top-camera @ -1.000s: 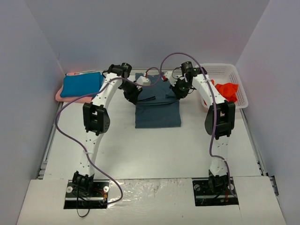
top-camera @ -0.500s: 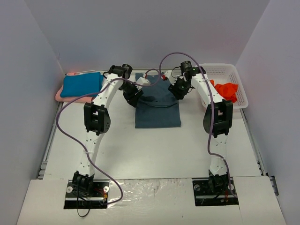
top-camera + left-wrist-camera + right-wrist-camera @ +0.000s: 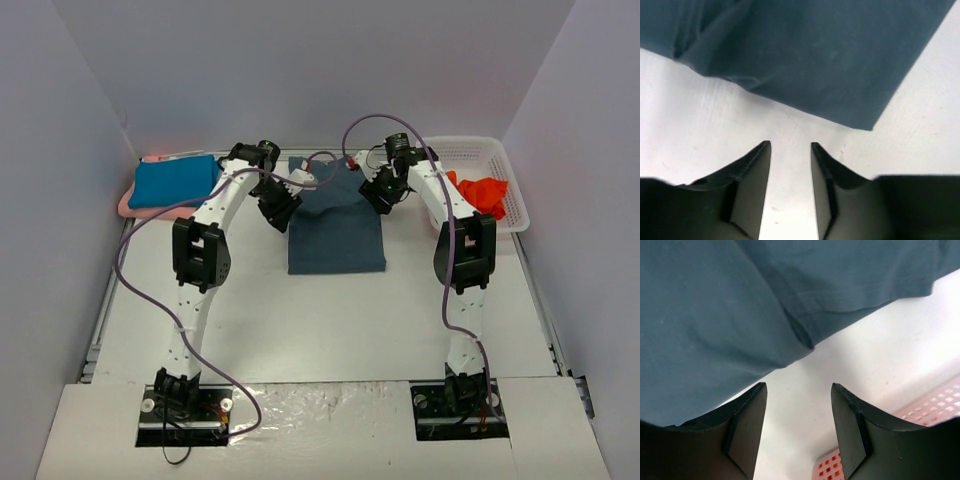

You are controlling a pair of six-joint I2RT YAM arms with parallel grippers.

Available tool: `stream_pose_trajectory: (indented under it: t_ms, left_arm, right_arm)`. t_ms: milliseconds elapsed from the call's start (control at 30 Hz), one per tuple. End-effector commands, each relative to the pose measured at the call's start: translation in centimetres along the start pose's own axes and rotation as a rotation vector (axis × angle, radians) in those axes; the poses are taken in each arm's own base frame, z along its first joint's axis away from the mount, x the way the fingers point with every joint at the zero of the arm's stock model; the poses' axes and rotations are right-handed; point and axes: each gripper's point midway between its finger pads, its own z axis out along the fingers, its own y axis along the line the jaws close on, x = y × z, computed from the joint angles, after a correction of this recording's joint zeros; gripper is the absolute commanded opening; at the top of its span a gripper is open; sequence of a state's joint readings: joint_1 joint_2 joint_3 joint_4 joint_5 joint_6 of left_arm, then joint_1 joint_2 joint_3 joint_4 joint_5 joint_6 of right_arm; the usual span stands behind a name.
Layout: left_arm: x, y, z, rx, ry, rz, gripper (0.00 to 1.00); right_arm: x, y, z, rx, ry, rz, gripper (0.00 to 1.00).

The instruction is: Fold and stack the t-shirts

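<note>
Two grippers: left gripper and right gripper both spread, empty, beside left and right edges of grey shirt
Fold: neat oblong, centre of top view, flat on table
Stack: teal shirt on pink shirt, upper left
Unfolded: orange shirt in basket, upper right
Risk: hem by right gripper looks loose; a low fingertip could snag it and undo the fold
Risk: lifted by one edge, grey shirt may fall open

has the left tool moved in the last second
Yes, slightly left: the left tool has drawn off the dark t-shirt edge toward the teal t-shirt.
</note>
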State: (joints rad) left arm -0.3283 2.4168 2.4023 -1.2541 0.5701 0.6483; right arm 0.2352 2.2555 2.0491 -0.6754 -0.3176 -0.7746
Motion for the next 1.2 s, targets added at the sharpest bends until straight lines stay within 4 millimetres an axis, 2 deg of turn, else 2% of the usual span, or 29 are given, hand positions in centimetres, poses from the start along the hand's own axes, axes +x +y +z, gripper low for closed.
stream_pose_trajectory:
  t_ms: [0, 67, 133, 167, 233, 300, 333, 367, 400, 433, 467, 500, 533, 600, 633, 700, 800, 900, 967, 1167]
  left_arm:
    - [-0.5, -1.4, -5.2, -0.057, -0.048, -0.001, 0.31]
    - [0.3, -1.6, -5.7, -0.031, -0.064, -0.044, 0.18]
    - [1.5, -2.1, -6.2, -0.005, -0.068, -0.084, 0.11]
    - [1.9, -2.2, -6.4, -0.005, -0.070, -0.102, 0.04]
    - [2.9, -2.7, -6.8, -0.005, -0.073, -0.128, 0.03]
    - [3.2, -3.0, -8.2, -0.023, -0.108, -0.137, 0.02]
    - [4.1, -3.2, -8.1, -0.013, -0.097, -0.156, 0.02]
    - [4.7, -3.0, -8.8, -0.030, -0.100, -0.174, 0.02]
    - [4.7, -3.2, -9.9, -0.050, -0.114, -0.172, 0.02]
    - [5.4, -3.3, -10.0, -0.050, -0.114, -0.195, 0.02]
    - [5.9, -3.1, -10.7, -0.069, -0.126, -0.221, 0.03]
    - [5.7, -3.1, -12.0, -0.110, -0.158, -0.212, 0.05]
    - [5.9, -3.0, -12.4, -0.131, -0.166, -0.218, 0.11]
    - [6.6, -2.9, -13.7, -0.187, -0.192, -0.233, 0.15]
    - [6.9, -2.9, -14.0, -0.199, -0.199, -0.242, 0.17]
    - [7.2, -2.9, -15.1, -0.246, -0.228, -0.253, 0.19]
    - [7.5, -3.1, -15.7, -0.276, -0.245, -0.253, 0.23]
    - [7.8, -3.3, -16.0, -0.293, -0.240, -0.253, 0.23]
    - [8.0, -3.4, -16.0, -0.294, -0.231, -0.247, 0.19]
    - [8.5, -3.4, -15.6, -0.299, -0.235, -0.248, 0.11]
  right_arm:
    - [-0.8, 0.3, -3.9, 0.043, -0.040, 0.016, 0.50]
    - [-0.7, 1.0, -3.9, 0.027, -0.042, 0.035, 0.49]
    - [-0.2, 1.9, -4.1, 0.006, -0.042, 0.041, 0.49]
    - [-0.3, 2.5, -4.1, -0.013, -0.052, 0.044, 0.48]
    - [-0.5, 3.3, -4.5, -0.035, -0.077, 0.044, 0.48]
    - [-1.3, 4.0, -4.8, -0.061, -0.119, 0.048, 0.42]
    - [-1.7, 4.3, -4.8, -0.072, -0.129, 0.049, 0.38]
    - [-2.1, 4.5, -4.7, -0.077, -0.135, 0.049, 0.25]
    - [-2.5, 5.0, -4.3, -0.087, -0.131, 0.043, 0.20]
    - [-3.1, 5.1, -4.2, -0.085, -0.138, 0.035, 0.15]
    - [-3.4, 5.4, -4.0, -0.088, -0.137, 0.026, 0.03]
    - [-3.9, 6.3, -3.4, -0.106, -0.132, 0.012, 0.00]
    - [-4.2, 6.7, -3.0, -0.111, -0.129, 0.001, 0.00]
    - [-5.0, 7.3, -2.0, -0.121, -0.125, -0.018, 0.00]
    - [-5.7, 8.3, -1.4, -0.138, -0.126, -0.033, 0.00]
    - [-6.6, 8.8, -0.4, -0.147, -0.126, -0.045, 0.00]
    - [-8.2, 10.1, 1.2, -0.173, -0.136, -0.062, 0.00]
    - [-9.5, 10.8, 2.5, -0.184, -0.145, -0.071, 0.00]
    - [-10.4, 11.2, 3.1, -0.190, -0.155, -0.076, 0.00]
    - [-11.6, 12.4, 4.4, -0.210, -0.165, -0.087, 0.00]
